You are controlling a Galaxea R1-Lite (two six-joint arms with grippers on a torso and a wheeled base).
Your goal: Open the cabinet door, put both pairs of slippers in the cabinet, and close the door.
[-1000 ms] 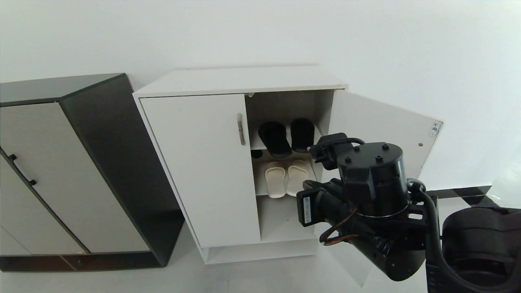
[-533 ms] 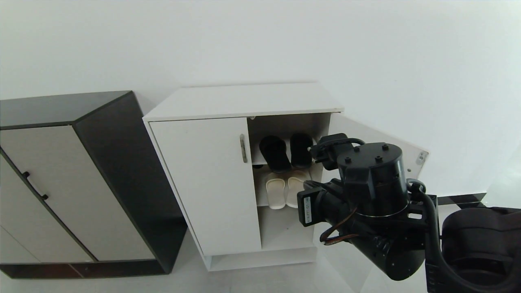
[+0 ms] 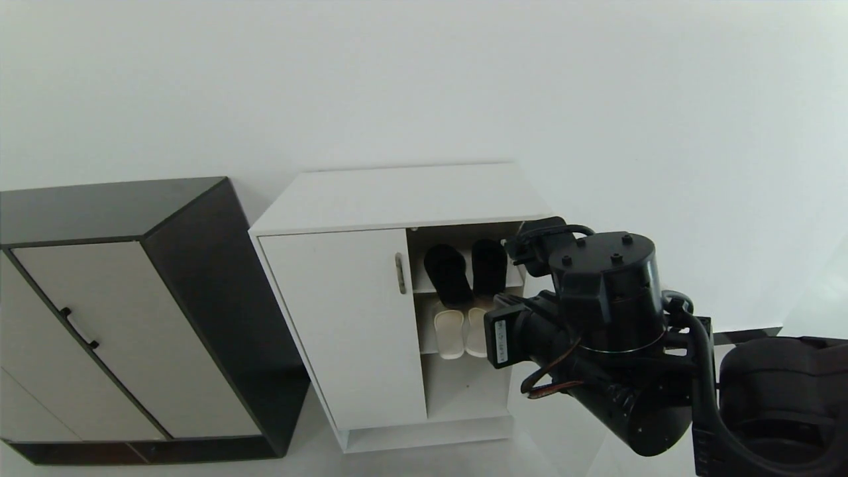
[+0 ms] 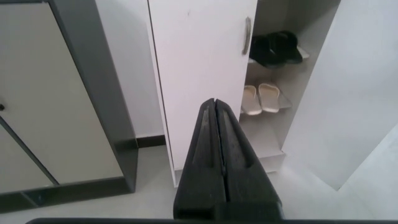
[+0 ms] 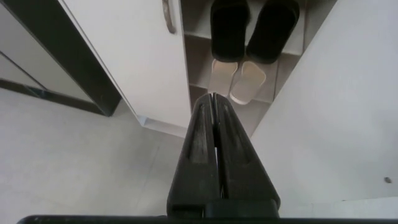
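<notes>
The white cabinet (image 3: 397,199) stands with its left door (image 3: 344,324) closed and its right door (image 5: 336,112) swung open. Inside, a pair of black slippers (image 3: 450,268) sits on the upper shelf, and a pair of white slippers (image 3: 450,326) on the shelf below. Both pairs also appear in the wrist views: black slippers (image 5: 229,25), white slippers (image 5: 249,81), black slippers (image 4: 277,46), white slippers (image 4: 261,99). My right gripper (image 5: 212,96) is shut and empty, off the cabinet's open side. My left gripper (image 4: 214,102) is shut and empty, facing the closed door.
A dark cabinet (image 3: 132,318) with pale doors stands close to the white one's left side. A metal handle (image 3: 400,273) runs down the closed door's inner edge. My right arm (image 3: 596,318) blocks the cabinet's right part in the head view. Pale bare floor (image 5: 74,162) lies before both cabinets.
The whole head picture has shifted: the cabinets now sit lower and smaller, so the camera has moved back. The slippers stay on their shelves, and the right arm keeps its pose.
</notes>
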